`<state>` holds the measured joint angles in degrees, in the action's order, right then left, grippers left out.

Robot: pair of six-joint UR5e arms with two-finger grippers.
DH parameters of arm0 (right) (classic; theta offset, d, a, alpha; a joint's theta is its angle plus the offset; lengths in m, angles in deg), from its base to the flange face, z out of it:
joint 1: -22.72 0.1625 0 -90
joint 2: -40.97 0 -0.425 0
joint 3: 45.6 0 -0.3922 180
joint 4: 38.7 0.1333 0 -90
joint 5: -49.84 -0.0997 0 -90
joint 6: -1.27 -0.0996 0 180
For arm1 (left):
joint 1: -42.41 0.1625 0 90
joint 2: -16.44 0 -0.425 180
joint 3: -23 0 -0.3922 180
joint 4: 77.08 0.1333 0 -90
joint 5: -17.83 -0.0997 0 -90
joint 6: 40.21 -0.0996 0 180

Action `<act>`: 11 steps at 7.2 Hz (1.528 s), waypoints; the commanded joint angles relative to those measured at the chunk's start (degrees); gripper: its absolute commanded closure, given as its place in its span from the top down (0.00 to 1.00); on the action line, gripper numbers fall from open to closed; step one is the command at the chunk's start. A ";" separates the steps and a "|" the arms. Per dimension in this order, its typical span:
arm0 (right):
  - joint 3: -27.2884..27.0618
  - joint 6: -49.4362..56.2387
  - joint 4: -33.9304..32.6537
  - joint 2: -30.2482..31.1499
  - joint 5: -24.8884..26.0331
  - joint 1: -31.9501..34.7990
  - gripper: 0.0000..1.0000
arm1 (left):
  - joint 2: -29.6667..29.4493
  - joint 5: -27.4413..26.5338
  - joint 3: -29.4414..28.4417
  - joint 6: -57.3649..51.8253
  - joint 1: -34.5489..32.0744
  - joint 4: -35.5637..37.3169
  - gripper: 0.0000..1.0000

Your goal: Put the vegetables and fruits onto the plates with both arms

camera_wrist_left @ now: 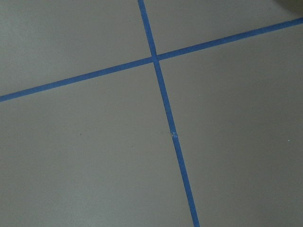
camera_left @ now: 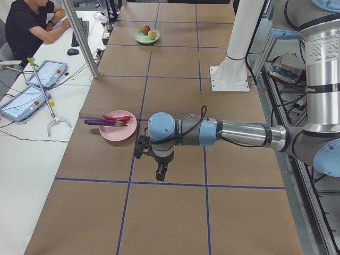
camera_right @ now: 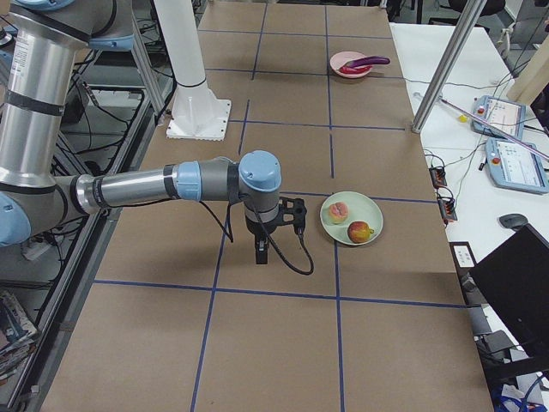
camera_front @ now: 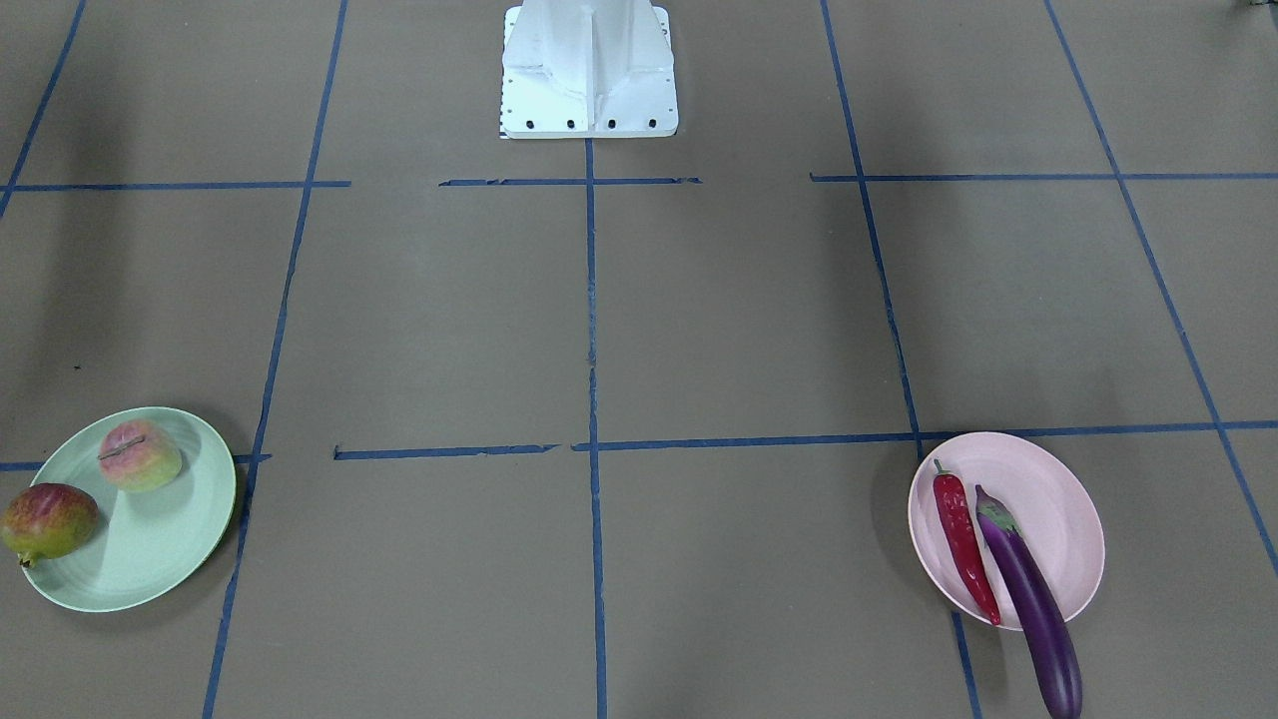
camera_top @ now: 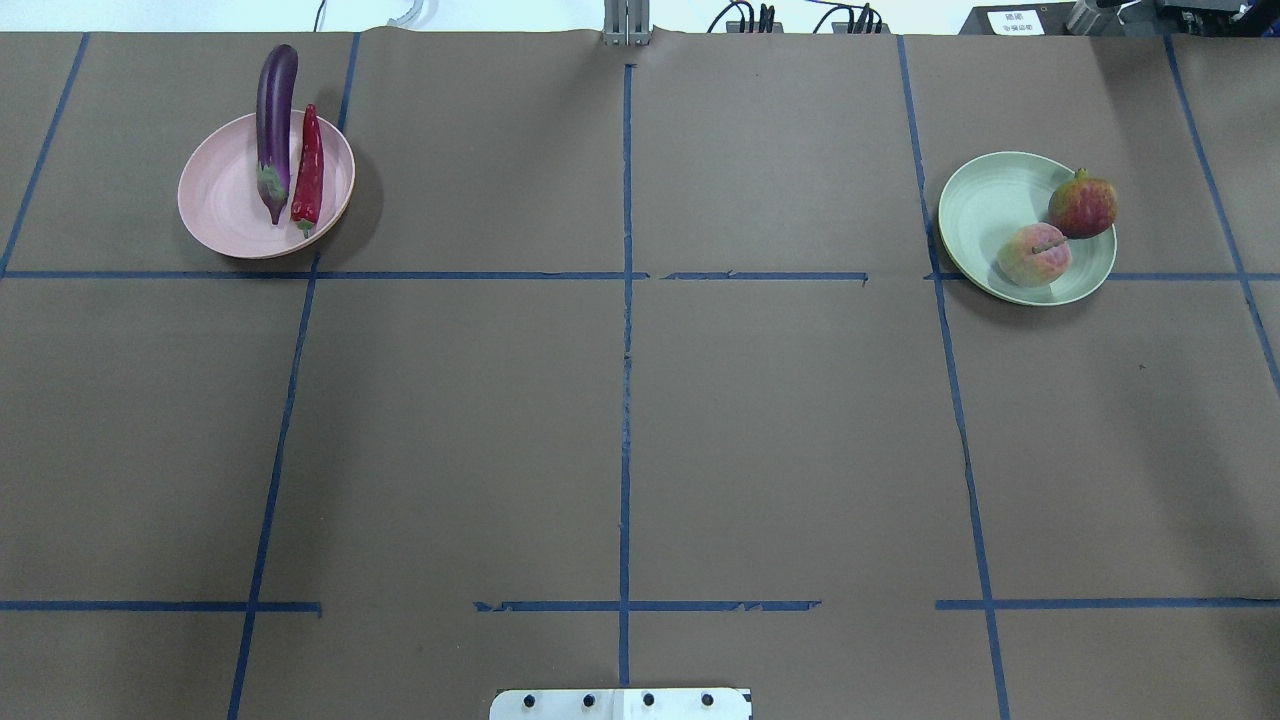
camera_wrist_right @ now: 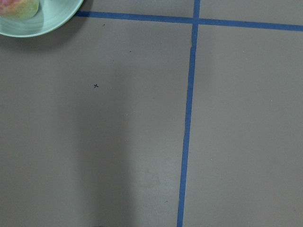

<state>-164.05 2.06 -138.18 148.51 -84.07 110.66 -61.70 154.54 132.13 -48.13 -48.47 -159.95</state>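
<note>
The pale pink plate (camera_front: 1058, 499) (camera_top: 215, 190) holds the purple eggplant (camera_front: 1033, 599) (camera_top: 273, 120), which overhangs its rim, and the red chili pepper (camera_front: 963, 539) (camera_top: 309, 165) beside it. The mint green plate (camera_front: 150, 559) (camera_top: 985, 205) holds the peach (camera_front: 140, 455) (camera_top: 1034, 255), with the pomegranate (camera_front: 48, 521) (camera_top: 1083, 204) at its rim. My left gripper (camera_left: 161, 171) hangs over bare table a little short of the pink plate. My right gripper (camera_right: 262, 253) hangs beside the green plate (camera_wrist_right: 52, 23). I cannot tell whether either is open or shut.
The white base block (camera_front: 589, 70) (camera_top: 620, 703) stands at the table's robot side. Blue tape lines (camera_wrist_left: 163, 104) cross the brown table. An operator (camera_left: 32, 26), tablets (camera_left: 24, 101) and a metal pole (camera_left: 79, 37) are beside the table's far edge.
</note>
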 commanded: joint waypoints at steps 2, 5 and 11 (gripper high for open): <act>-0.03 0.35 0.07 0.13 0.93 0.13 1.00 | 3.70 0.32 3.63 5.44 2.01 1.73 1.00; -0.12 0.09 0.34 0.39 0.23 0.13 1.00 | 5.19 0.66 4.34 4.94 2.03 0.09 1.00; 0.15 0.08 0.60 0.39 -0.92 0.04 1.00 | 5.28 -1.44 3.64 4.50 2.03 -1.51 1.00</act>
<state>-163.92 2.11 -137.65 148.90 -84.91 110.75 -56.35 153.73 136.00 -43.51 -46.45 -161.46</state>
